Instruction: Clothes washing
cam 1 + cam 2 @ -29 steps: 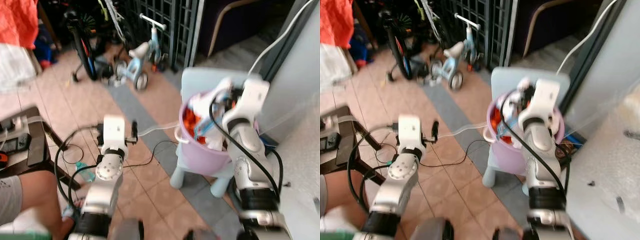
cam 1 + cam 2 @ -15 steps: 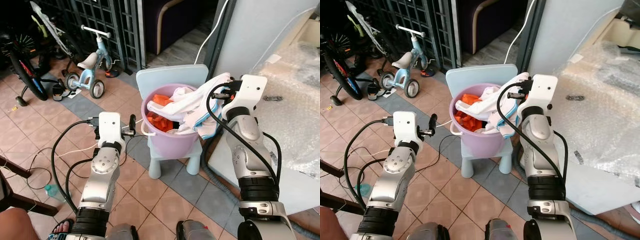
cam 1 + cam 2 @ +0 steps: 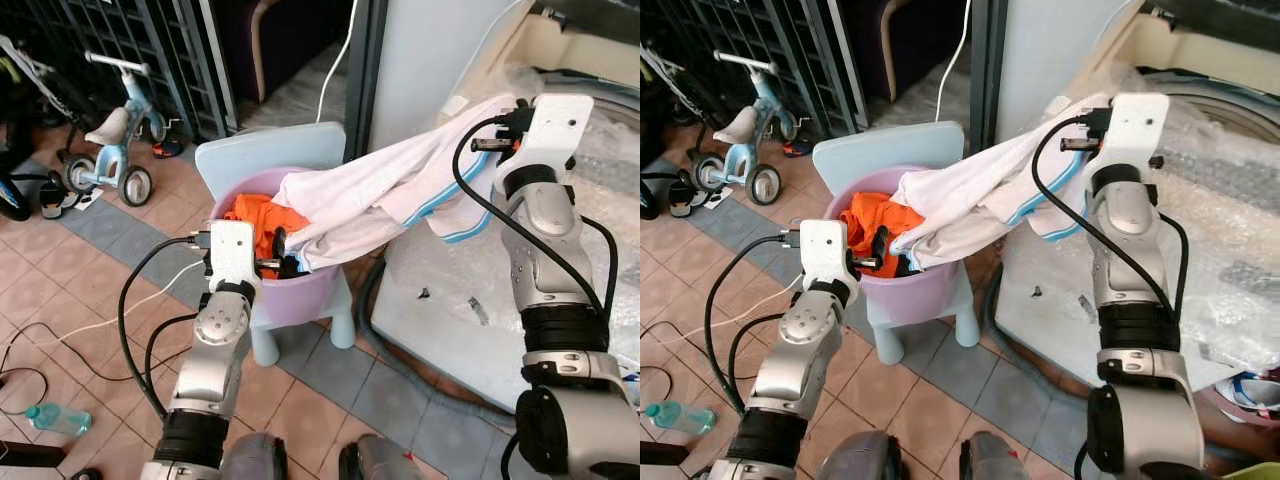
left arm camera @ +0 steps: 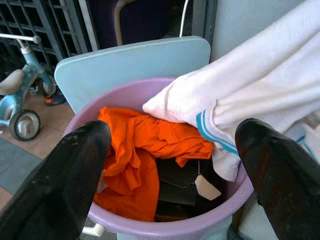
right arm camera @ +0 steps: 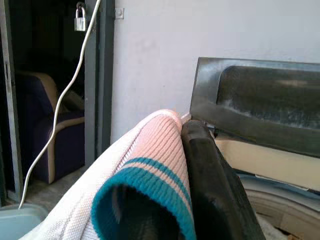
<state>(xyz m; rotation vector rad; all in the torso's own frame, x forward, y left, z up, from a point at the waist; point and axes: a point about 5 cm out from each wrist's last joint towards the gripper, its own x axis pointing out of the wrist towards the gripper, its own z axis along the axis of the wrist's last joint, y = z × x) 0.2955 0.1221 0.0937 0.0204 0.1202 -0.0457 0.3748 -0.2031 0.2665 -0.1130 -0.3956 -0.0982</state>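
Two arms up at once, doing pretty different things. Right arm is raised high and bent at the elbow, with the right gripper (image 3: 512,125) up near the bubble-wrapped washing machine (image 3: 600,200) on the right; its fingers are pinched on the ribbed, teal-striped edge of a white garment (image 3: 390,195). In the right wrist view you can see one black finger (image 5: 212,185) pressed right against the teal cuff, the other is buried under the cloth. That white garment hangs stretched like a sling from the gripper down and left to the lilac bucket (image 3: 300,290), where its far end still rests on the rim. Left arm is lower, forearm angled up, with the left gripper (image 4: 170,165) held just at the near side of the bucket, fingers (image 4: 65,185) spread wide and holding nothing, aimed over the rim. Inside the bucket there's an orange garment (image 4: 135,155) bunched on the left side, and something dark with a small paper tag underneath it, can't tell what that is. Bucket sits on a pale blue child's chair (image 3: 265,150), whose seat is mostly hidden by the bucket. Farther left on the tiled floor there's a small blue tricycle (image 3: 105,145) by a dark metal grille, and a plastic bottle (image 3: 55,418) lying near the bottom left.
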